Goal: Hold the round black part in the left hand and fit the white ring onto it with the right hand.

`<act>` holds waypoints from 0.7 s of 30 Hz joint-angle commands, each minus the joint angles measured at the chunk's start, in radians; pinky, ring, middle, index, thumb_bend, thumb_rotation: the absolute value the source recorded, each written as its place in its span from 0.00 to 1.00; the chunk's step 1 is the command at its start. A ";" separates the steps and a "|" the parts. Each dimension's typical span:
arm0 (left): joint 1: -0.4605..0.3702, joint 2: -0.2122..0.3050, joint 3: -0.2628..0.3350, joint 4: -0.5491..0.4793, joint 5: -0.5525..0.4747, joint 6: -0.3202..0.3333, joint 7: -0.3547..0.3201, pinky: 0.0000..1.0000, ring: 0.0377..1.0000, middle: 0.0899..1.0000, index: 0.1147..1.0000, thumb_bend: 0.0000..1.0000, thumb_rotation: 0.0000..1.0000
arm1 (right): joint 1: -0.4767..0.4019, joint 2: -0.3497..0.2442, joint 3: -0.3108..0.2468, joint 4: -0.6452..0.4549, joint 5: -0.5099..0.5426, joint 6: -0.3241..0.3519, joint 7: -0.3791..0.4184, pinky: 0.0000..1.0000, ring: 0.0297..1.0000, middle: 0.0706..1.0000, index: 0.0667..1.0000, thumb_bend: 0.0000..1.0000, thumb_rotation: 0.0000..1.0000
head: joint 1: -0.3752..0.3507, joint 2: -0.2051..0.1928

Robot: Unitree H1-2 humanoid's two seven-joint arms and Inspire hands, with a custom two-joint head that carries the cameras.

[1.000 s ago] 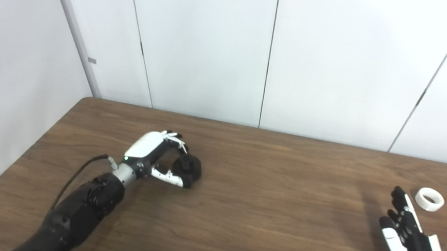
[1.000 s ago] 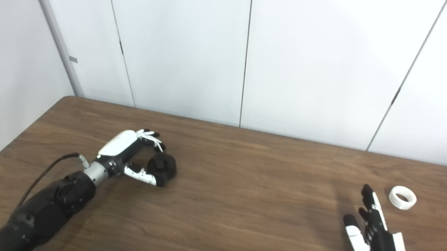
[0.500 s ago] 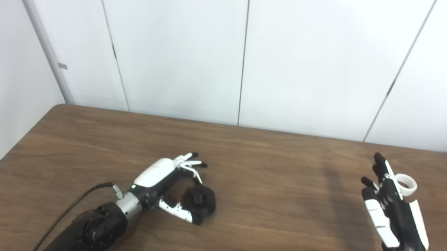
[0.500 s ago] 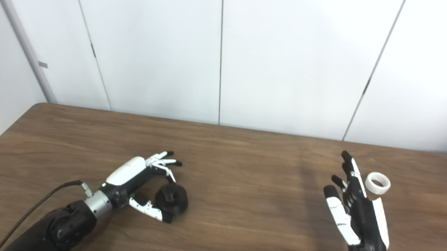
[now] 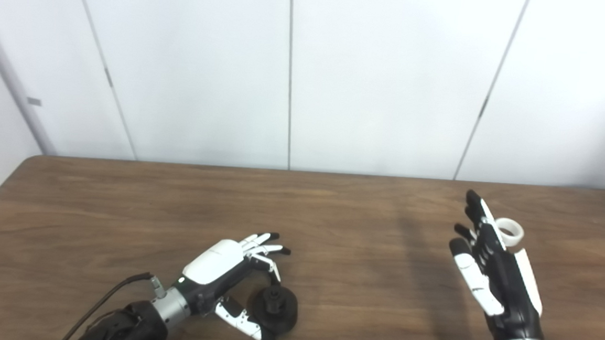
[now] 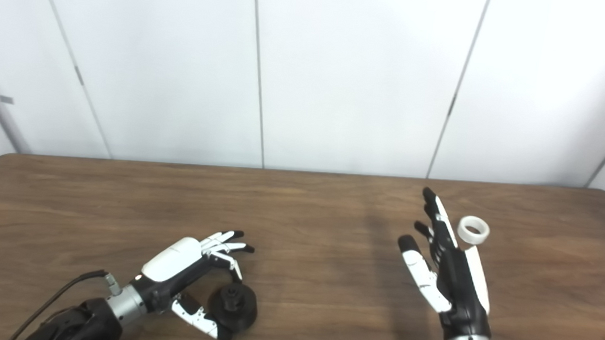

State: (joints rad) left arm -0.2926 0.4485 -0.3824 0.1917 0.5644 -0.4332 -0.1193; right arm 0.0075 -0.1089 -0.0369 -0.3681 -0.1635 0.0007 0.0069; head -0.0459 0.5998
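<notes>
The left hand (image 5: 223,270) lies low at the near left of the brown wooden table (image 5: 121,206), fingers mostly open, one bent against the round black plastic part (image 5: 274,307) on the tabletop, thumb against its near side. The right hand (image 5: 495,276) is raised at the right, fingers spread and straight, gripping nothing. The small white plastic ring (image 6: 473,229) lies on the table just beyond it, to its right.

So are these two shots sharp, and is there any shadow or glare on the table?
Left eye view: sharp, a soft dark shadow band on the table left of the right robot hand. Right eye view: the same band, no strong glare.
</notes>
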 commanded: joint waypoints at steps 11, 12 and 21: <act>-0.035 0.032 -0.132 0.052 0.054 -0.037 0.084 1.00 1.00 0.87 0.41 0.52 0.06 | -0.012 -0.051 -0.045 -0.209 -0.063 0.132 0.018 0.94 0.97 0.96 0.94 0.34 0.77 | -0.113 0.002; -0.038 0.033 -0.139 0.063 0.053 -0.037 0.095 1.00 1.00 0.87 0.41 0.52 0.06 | -0.013 -0.065 -0.052 -0.214 -0.067 0.135 0.022 0.94 0.97 0.96 0.93 0.34 0.76 | -0.120 0.001; -0.052 0.050 -0.130 0.122 0.021 -0.036 0.139 1.00 1.00 0.89 0.41 0.52 0.06 | -0.047 -0.193 -0.138 -0.213 -0.102 0.255 0.044 0.77 0.89 0.90 0.86 0.46 0.49 | -0.193 -0.010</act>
State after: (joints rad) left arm -0.3382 0.4760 -0.5033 0.2899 0.5587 -0.4848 0.0446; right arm 0.0038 -0.2782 -0.1557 -0.5588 -0.2560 0.2437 0.0554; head -0.2331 0.5906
